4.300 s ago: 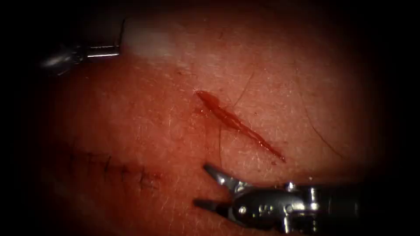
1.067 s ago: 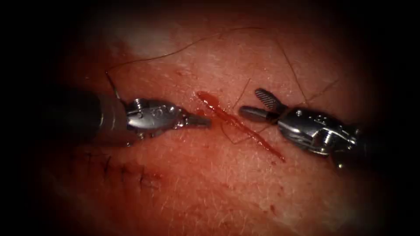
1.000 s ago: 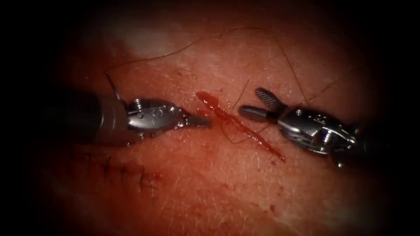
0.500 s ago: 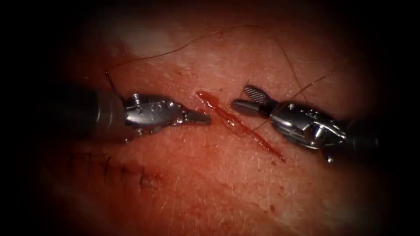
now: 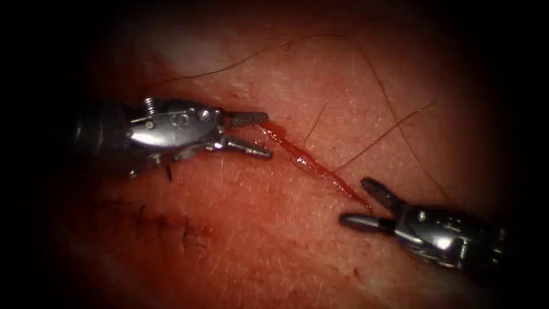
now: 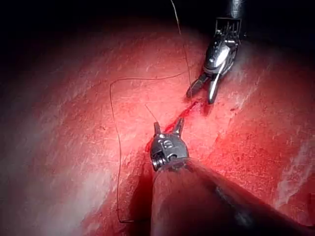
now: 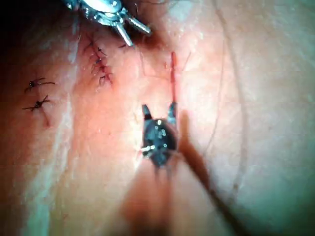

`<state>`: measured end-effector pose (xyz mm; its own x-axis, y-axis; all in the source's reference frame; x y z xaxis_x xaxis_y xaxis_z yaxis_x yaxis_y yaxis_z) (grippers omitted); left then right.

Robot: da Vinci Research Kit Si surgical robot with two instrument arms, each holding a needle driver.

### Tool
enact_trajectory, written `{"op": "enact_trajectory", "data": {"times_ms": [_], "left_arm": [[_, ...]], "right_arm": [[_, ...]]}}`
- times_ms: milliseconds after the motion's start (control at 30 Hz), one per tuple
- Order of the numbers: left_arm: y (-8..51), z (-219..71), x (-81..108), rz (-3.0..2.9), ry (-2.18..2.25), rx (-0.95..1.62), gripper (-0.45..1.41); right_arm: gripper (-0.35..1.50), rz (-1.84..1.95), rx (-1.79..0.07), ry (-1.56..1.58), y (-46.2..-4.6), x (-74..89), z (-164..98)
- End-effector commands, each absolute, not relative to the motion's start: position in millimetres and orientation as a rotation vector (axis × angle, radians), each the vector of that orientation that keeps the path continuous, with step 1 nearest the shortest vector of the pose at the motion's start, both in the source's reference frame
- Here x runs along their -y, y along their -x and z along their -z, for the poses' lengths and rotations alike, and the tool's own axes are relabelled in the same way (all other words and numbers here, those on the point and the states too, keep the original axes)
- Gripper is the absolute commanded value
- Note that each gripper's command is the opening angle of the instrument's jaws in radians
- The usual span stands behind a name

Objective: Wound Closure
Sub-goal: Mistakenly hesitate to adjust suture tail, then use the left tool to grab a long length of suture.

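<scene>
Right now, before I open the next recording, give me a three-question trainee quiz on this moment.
1. True or false: the left hand is shut on the thread.
2. The right hand sits by which end of the cut in the endoscope view? A upper left; B lower right; C neither.
3. Fill in: both hands hold ___.
Key: 1 false, its jaws are open; 2 B; 3 nothing. The thread lies on the tissue; the needle's place cannot be told.
</scene>
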<state>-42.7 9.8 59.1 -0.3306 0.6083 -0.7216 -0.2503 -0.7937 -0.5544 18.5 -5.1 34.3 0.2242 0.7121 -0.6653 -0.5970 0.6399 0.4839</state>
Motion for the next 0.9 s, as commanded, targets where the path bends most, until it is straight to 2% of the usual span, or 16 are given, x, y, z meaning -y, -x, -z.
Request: {"op": "enact_trajectory", "data": {"times_ms": [33,300,500,700,900], "left_arm": [[43.3,-59.6,-9.2,-2.154,1.383,0.470,0.31],[46.3,-57.7,-9.9,-2.065,1.469,0.463,0.36],[51.2,-52.3,-11.5,-2.014,1.486,0.490,0.62],[53.0,-50.0,-12.4,-2.021,1.497,0.480,0.67],[52.2,-51.2,-12.3,-2.034,1.490,0.457,0.69]], "right_arm": [[1.08,-0.887,-0.997,-0.141,-19.4,6.1,-34.2],[1.08,-0.704,-0.984,-0.052,-19.1,4.8,-33.0],[1.06,-0.677,-0.961,-0.034,-18.9,4.9,-33.3],[1.06,-0.676,-0.959,-0.033,-18.9,5.0,-33.4],[1.06,-0.676,-0.959,-0.033,-19.0,5.0,-33.5]]}}
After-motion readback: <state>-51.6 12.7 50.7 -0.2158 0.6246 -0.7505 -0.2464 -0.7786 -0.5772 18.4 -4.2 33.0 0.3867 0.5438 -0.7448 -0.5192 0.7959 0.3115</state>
